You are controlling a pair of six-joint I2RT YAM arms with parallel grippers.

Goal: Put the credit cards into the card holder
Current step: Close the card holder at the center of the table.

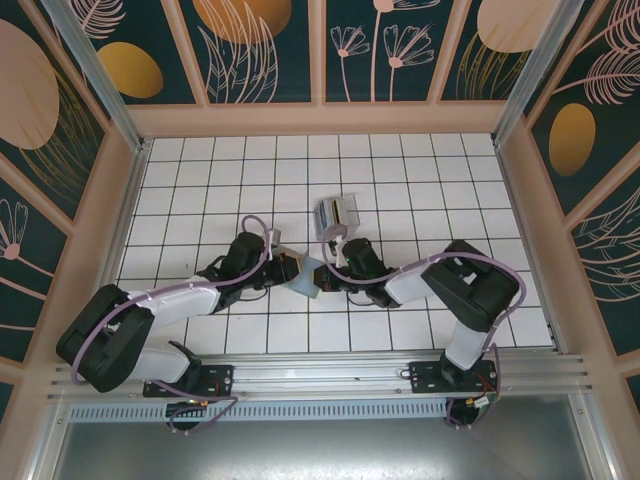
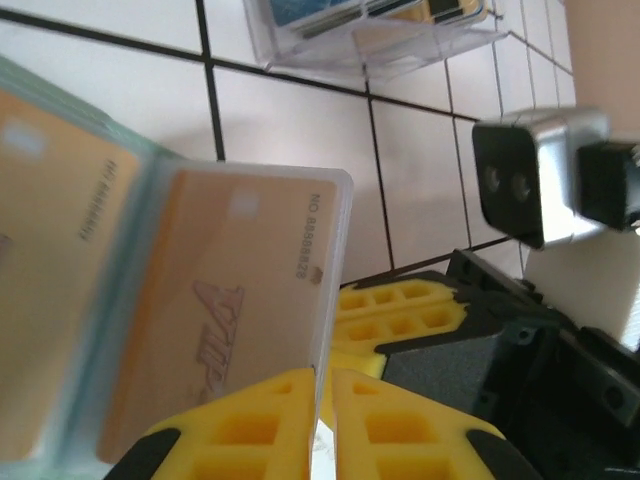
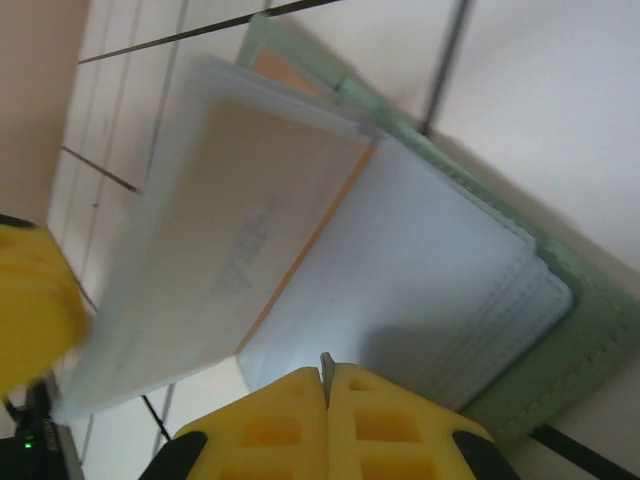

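The grey-green card holder [image 1: 303, 281] lies on the tiles between both grippers, open. My left gripper [image 2: 322, 372] is shut on the edge of a clear sleeve with a tan card [image 2: 230, 320] inside it. A second tan card [image 2: 55, 300] lies in the holder's left half. My right gripper [image 3: 327, 368] is shut on a thin edge of the holder's pale inner flap [image 3: 420, 270]. The holder's green cover [image 3: 570, 340] shows behind that flap, and the sleeved tan card [image 3: 240, 250] stands to the left. In the top view the left gripper [image 1: 290, 268] and right gripper [image 1: 322, 277] nearly touch.
A small clear plastic box [image 1: 337, 213] holding more cards stands just beyond the grippers, also visible as the clear box [image 2: 370, 30]. The right gripper's yellow fingers [image 2: 400, 310] sit close to my left one. Wooden walls [image 1: 320, 118] ring the white tiled floor.
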